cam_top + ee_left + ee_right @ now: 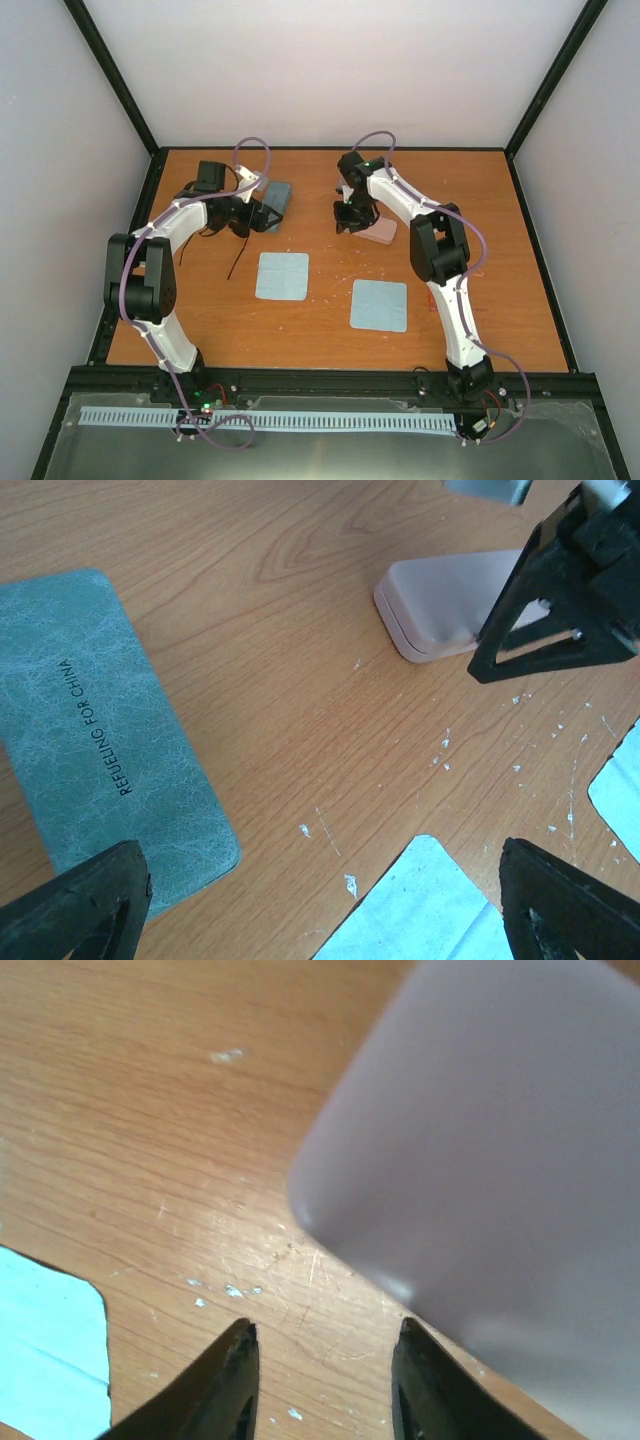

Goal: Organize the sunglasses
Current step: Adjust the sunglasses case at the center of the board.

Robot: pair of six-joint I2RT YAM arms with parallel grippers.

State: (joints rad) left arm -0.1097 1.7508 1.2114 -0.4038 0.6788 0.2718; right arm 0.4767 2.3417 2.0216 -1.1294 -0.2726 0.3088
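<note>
My left gripper (320,885) is spread wide over the desk (300,680), near the blue-grey case (100,740). My right gripper (323,1360) is spread too (holding nothing), beside the pink case (480,1160). The black sunglasses (236,262) lie by my left arm, mostly hidden.

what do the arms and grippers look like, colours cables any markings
Both the left arm and the right arm have white shells with black joints and a lilac cable looping alongside. The left gripper and right gripper are black, with triangular open-frame fingers. No markings or sleeves show.
</note>
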